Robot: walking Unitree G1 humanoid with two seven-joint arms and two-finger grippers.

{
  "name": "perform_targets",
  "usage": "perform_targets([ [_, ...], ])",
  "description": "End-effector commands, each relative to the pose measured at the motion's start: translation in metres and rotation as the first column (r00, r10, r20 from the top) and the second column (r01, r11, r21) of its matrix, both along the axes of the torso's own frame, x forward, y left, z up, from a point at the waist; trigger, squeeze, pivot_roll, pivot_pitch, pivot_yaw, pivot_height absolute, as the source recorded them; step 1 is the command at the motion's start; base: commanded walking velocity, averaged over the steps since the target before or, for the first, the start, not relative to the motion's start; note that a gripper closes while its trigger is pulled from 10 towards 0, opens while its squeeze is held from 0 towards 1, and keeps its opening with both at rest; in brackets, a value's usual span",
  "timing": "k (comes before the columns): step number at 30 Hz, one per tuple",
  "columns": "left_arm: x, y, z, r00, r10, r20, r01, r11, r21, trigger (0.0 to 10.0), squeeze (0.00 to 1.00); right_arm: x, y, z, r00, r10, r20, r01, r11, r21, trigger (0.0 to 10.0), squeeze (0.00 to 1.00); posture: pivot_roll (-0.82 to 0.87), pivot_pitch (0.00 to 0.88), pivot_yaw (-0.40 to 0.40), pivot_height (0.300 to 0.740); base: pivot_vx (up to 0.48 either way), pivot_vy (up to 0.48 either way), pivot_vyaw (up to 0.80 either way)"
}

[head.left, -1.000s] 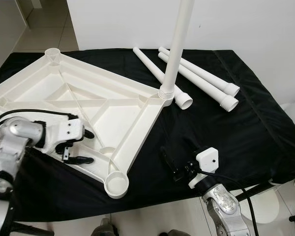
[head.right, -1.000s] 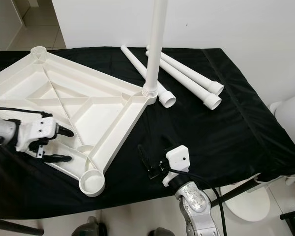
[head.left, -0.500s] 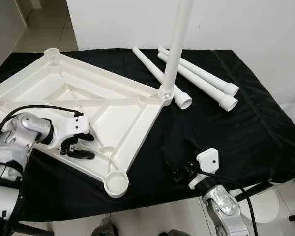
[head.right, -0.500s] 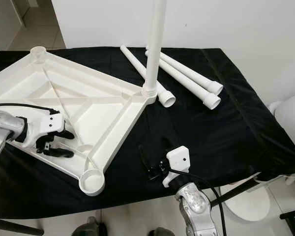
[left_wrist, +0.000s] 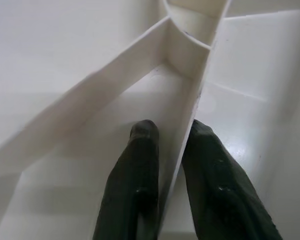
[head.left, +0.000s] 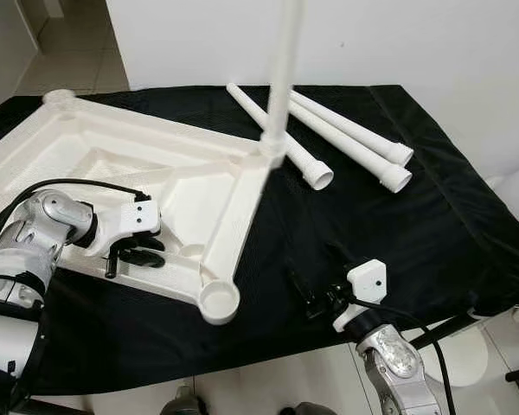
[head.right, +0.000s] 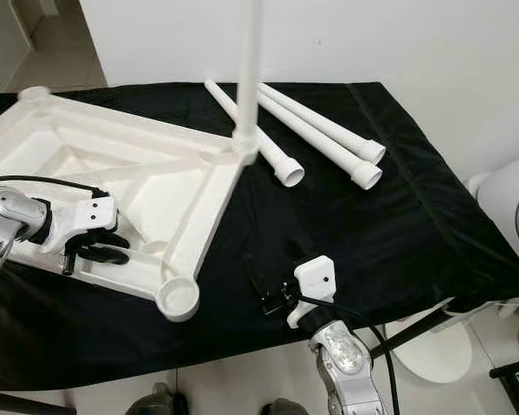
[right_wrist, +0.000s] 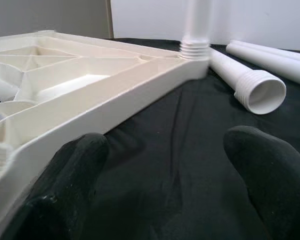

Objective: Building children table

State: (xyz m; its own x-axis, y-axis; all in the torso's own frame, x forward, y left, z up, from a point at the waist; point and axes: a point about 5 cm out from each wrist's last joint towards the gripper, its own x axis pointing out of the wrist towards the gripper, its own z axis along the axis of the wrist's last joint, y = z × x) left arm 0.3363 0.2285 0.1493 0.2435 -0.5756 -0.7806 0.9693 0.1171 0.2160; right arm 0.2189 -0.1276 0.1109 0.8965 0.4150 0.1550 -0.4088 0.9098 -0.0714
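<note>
My left gripper [head.left: 137,256] is clamped on a thin inner rib [left_wrist: 190,107] of the white tabletop [head.left: 182,186], which lies upside down on the black cloth [head.left: 398,233]. In my left wrist view the two black fingers [left_wrist: 135,175] sit one on each side of that rib, pressed close against it. Since a second ago the tabletop has swung round on the cloth: its near round leg socket [head.left: 218,303] now lies further to my right and closer to my right gripper, and its far left corner [head.left: 59,97] has gone further left and slightly toward me. My left gripper has gone from straddling the near edge with fingers spread to this narrow grip.

The one leg already fitted [head.left: 281,78] stands upright in the corner socket [head.left: 272,149]; it has travelled left with the tabletop and looks blurred. Just beyond it three loose legs [head.left: 350,138] lie side by side on the cloth, where they were before.

My right gripper [head.left: 316,290] hovers low over the cloth near the front edge, jaws wide apart and holding nothing, as it was a second ago. In its wrist view the fingertips [right_wrist: 270,170] frame the tabletop's edge and the nearest loose leg [right_wrist: 240,80].
</note>
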Motion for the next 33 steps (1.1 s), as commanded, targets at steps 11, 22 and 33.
perform_targets([
  [11,0.006,-0.011,-0.01,0.974,0.165,0.155,-0.15,0.983,-0.106,0.0,0.0,0.002,-0.003,-0.001,1.0,-0.008,-0.013,0.008,1.0,-0.01,10.0,0.0,0.0,0.054,-0.008,0.74,0.0,0.0,0.0],
  [22,-0.019,-0.078,-0.016,0.979,-0.097,0.181,0.151,0.937,-0.314,10.0,0.12,0.004,-0.003,-0.001,1.0,-0.015,-0.009,0.015,1.0,-0.011,10.0,0.0,0.0,0.054,-0.005,0.74,0.0,0.0,0.0],
  [33,-0.016,-0.084,-0.014,0.978,-0.107,0.179,0.161,0.932,-0.325,10.0,0.0,0.017,-0.021,0.009,0.982,-0.184,0.045,0.183,0.983,0.03,10.0,0.0,-0.01,0.046,0.007,0.74,0.0,0.0,0.0],
])
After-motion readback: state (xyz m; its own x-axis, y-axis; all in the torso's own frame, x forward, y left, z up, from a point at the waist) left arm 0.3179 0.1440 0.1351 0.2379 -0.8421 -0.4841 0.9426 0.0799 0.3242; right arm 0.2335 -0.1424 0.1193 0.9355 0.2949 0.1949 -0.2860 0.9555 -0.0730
